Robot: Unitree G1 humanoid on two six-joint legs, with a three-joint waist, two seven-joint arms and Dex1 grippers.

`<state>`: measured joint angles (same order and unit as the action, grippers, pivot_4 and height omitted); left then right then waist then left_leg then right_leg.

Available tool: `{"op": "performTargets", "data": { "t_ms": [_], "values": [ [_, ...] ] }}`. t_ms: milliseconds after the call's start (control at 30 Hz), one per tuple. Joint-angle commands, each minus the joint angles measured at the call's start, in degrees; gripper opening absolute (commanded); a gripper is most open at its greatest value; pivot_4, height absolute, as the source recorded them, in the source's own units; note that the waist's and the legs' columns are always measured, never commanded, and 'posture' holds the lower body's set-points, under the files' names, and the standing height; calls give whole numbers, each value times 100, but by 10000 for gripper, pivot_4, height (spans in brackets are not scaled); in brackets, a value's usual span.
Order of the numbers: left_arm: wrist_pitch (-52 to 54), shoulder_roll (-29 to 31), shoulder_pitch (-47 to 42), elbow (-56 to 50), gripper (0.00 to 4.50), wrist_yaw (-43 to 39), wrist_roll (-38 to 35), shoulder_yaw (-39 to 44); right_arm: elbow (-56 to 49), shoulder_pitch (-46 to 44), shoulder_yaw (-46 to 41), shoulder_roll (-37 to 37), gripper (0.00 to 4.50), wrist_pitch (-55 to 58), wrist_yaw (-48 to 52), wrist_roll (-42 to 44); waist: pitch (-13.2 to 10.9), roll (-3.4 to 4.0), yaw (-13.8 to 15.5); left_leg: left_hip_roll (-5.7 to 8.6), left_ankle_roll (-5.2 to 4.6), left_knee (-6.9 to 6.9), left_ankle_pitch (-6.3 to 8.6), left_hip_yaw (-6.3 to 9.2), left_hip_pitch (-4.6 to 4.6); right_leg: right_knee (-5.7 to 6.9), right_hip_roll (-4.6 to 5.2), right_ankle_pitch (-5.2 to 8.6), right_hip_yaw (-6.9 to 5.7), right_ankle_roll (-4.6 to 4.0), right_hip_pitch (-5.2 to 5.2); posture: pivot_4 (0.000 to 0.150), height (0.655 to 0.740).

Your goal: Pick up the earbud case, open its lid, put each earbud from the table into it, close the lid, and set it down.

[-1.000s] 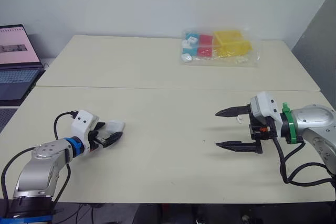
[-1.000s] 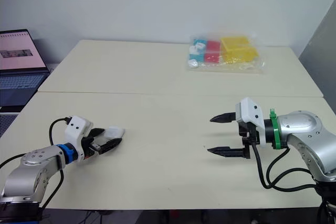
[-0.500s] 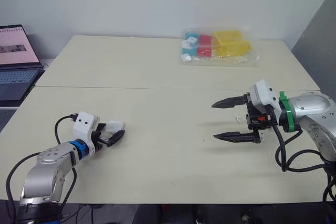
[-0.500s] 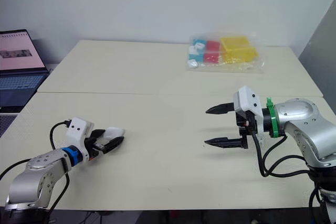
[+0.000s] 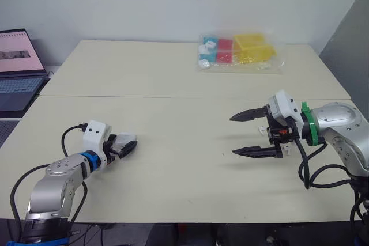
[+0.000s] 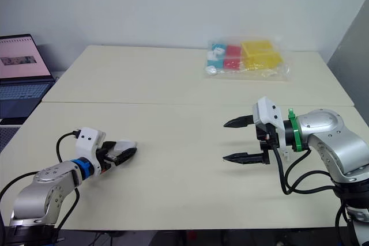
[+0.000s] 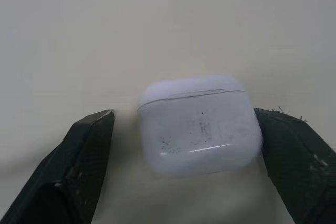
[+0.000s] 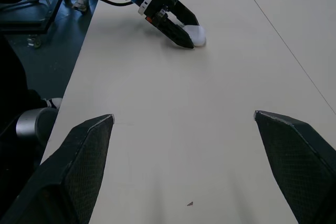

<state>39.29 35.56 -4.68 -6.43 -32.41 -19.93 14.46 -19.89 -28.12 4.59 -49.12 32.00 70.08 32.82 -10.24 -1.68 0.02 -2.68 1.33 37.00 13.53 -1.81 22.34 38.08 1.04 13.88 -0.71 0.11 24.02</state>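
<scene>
White and lid-shut, the earbud case (image 7: 199, 124) lay on the beige worktop (image 5: 173, 165) toward my left. My left pincer (image 5: 128, 146) straddled it, released: one finger touched its side, the other stood just apart. My right pincer (image 5: 232, 135) hung spread wide above the worktop, well apart.

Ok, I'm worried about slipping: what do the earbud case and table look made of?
Earbud case: probably hard white plastic, glossy, judging by its highlight streak and fine scuffs. Table: smooth matte beige top, likely laminate; its core cannot be told.
</scene>
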Motion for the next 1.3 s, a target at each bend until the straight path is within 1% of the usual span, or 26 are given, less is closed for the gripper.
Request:
{"op": "performTargets", "data": {
  "t_ms": [33,67,133,200,300,400,467,633,700,733,767,800,867,933,1000,1133,1300],
  "values": [
    [208,7,64,74,29506,-111,-50,-170,-106,-77,-108,3,45000,-16,28,73,0,0,0,0,0,0,0,0,2,-1,0,0,0,0,0,1500,7387],
    [216,14,66,65,27938,-129,-58,-173,-117,-75,-115,4,45000,-4,21,81,0,0,1,1,0,-1,0,0,2,-3,0,0,2,0,1,1500,7387],
    [206,69,93,24,27948,-228,-67,-208,-135,-62,-129,-2,45000,-4,8,80,0,0,2,3,0,-1,0,0,4,-6,1,0,3,1,1,1500,7387],
    [62,215,196,-151,27948,-548,-110,-308,-187,-11,-193,-16,45000,14,-40,109,0,-1,-2,3,0,0,0,1,6,-8,2,0,6,2,2,1500,7387],
    [-302,295,288,-323,27948,-904,-141,-418,-279,72,-300,-54,45000,109,-111,184,0,0,2,4,0,-3,1,0,8,-13,3,1,9,2,4,1500,7387],
    [-1041,386,333,-651,27948,-1540,-44,-846,-421,182,-559,-84,45000,407,-297,413,0,0,33,5,1,-1,1,0,23,-17,5,2,0,1,9,1500,7387],
    [-1426,285,197,-849,27948,-1776,-11,-1161,-551,275,-774,-88,45000,664,-473,653,-1,-2,50,4,1,0,1,-1,30,-20,6,3,0,-3,12,1500,7387],
    [-1900,84,-199,-893,27948,-1924,184,-1709,-744,437,-975,-128,45000,752,-724,716,-4,-6,57,2,0,1,1,1,36,-20,2,2,-3,-2,14,1500,7387],
    [-2467,-234,-689,-756,27948,-1927,417,-2066,-945,527,-1194,-35,45000,1170,-1151,1071,-5,-5,45,3,0,0,0,0,34,-17,-1,1,-2,-1,16,1500,7387],
    [-2865,-374,-927,-622,27948,-1930,593,-2209,-1107,579,-1240,49,45000,1466,-1517,1205,-5,-6,46,7,0,1,0,1,36,-15,-4,1,-5,0,16,1500,7387],
    [-3153,-464,-1082,-509,27948,-1944,716,-2292,-1224,602,-1261,110,45000,1685,-1794,1300,-4,-8,52,9,0,3,0,2,37,-15,-11,0,-7,0,15,1500,7387],
    [-3601,-531,-1226,-347,27948,-2005,901,-2417,-1327,623,-1273,242,45000,2051,-2131,1602,-3,-9,57,10,0,4,0,3,38,-16,-17,0,-7,1,14,1500,7387],
    [-4161,-605,-1376,-111,27948,-2085,1102,-2559,-1446,623,-1320,397,45000,2524,-2551,2043,-2,-10,33,10,0,2,0,0,39,-18,-28,-1,-1,2,13,1500,7387],
    [-4879,-691,-1502,151,27948,-2054,1375,-2707,-1565,628,-1276,498,45000,2732,-2837,2222,-2,-9,-9,10,0,0,1,-2,38,-19,-28,-1,9,2,15,1500,7387],
    [-5646,-865,-1714,490,27948,-2037,1565,-2828,-1346,451,-1201,717,45000,3327,-3467,2468,-2,-10,-9,9,0,-1,1,-3,39,-20,-34,-1,5,2,17,1500,7387],
    [-6141,-988,-1902,808,27947,-2226,1545,-2950,-924,165,-1234,1119,45000,4387,-4362,3121,-2,-10,-3,6,-1,7,0,2,44,-17,-44,-5,1,4,15,1500,7387],
    [-6494,-1044,-1974,971,27947,-2175,1579,-2944,-662,-40,-1281,1531,45000,4913,-5025,3540,-2,-9,-14,5,-1,4,1,0,44,-18,-51,-4,4,5,17,1500,7387]
  ]
}}
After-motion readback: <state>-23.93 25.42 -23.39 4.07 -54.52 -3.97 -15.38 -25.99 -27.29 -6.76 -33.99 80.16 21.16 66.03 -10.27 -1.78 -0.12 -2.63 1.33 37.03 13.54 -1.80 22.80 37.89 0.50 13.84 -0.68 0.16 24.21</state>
